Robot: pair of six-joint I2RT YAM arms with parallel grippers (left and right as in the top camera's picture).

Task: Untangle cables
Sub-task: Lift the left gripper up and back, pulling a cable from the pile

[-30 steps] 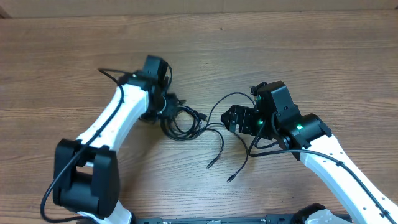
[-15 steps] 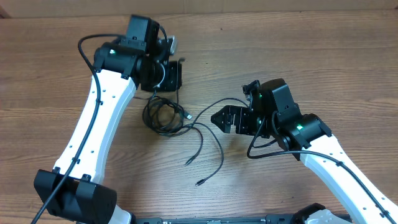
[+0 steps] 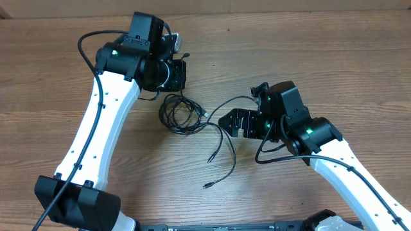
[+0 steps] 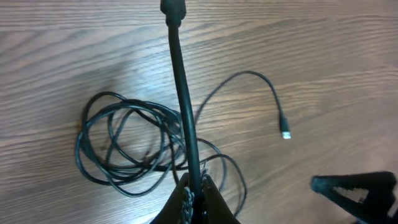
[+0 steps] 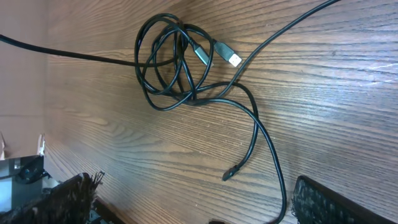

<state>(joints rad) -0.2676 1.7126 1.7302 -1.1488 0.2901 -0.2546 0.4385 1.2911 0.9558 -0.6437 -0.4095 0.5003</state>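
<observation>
Since the bench [image 3: 334,58] carries only this one job, the cables [image 3: 183,115] are easy to place: a loose coil near its middle, between the arms. The left gripper [image 3: 174,74], on the far-edge side of the coil, is clamped on one strand [image 4: 181,87]. The right gripper [image 3: 232,122], spread wide and holding nothing, hangs just right of the coil. It is the nearer one to the silver plug [image 5: 233,59] and to the tails running toward the near edge.

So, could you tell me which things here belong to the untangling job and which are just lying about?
Job: cables; left gripper, shut on one strand; right gripper, open.
Not the job: the arms' own thick leads; wooden table.
</observation>
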